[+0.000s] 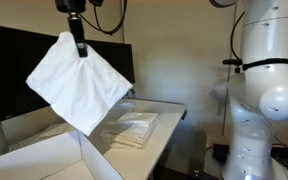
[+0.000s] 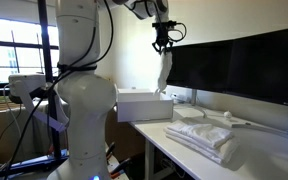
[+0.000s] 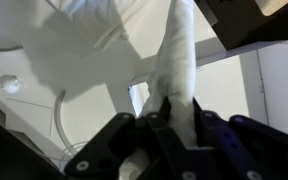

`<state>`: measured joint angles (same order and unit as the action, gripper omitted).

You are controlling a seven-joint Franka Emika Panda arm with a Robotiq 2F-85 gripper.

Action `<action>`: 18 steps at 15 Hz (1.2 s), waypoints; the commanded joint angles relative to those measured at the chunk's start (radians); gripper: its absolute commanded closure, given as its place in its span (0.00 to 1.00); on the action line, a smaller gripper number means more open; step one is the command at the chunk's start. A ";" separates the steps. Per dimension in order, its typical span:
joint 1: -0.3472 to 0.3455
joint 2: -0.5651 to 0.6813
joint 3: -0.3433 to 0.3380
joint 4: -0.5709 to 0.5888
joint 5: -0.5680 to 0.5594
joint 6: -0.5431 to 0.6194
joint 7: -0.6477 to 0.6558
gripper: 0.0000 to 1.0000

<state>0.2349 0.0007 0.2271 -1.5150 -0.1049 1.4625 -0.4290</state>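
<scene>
In an exterior view, found the gripper high up, clamped shut on the top corner of the white cloth, hanging as a diamond straight below the fingers. Noted a stack of folded cloths lying on the table well below the gripper, a white box beside the stack, and a dark monitor behind. In an exterior view, saw the gripper pointing down, jaws closed on the white cloth, draped narrow and clear of the table. Spotted the white box just below the cloth's lower end and the folded cloths lower and off to one side. In the wrist view, looked along the fingers and caught a bunched fold of the white cloth pinched between them, the rest spreading away from the gripper.
</scene>
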 commanded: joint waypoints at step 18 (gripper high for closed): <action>0.056 0.048 0.060 0.050 -0.023 0.137 -0.171 0.82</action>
<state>0.2923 0.0457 0.2844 -1.4708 -0.1264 1.6041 -0.6012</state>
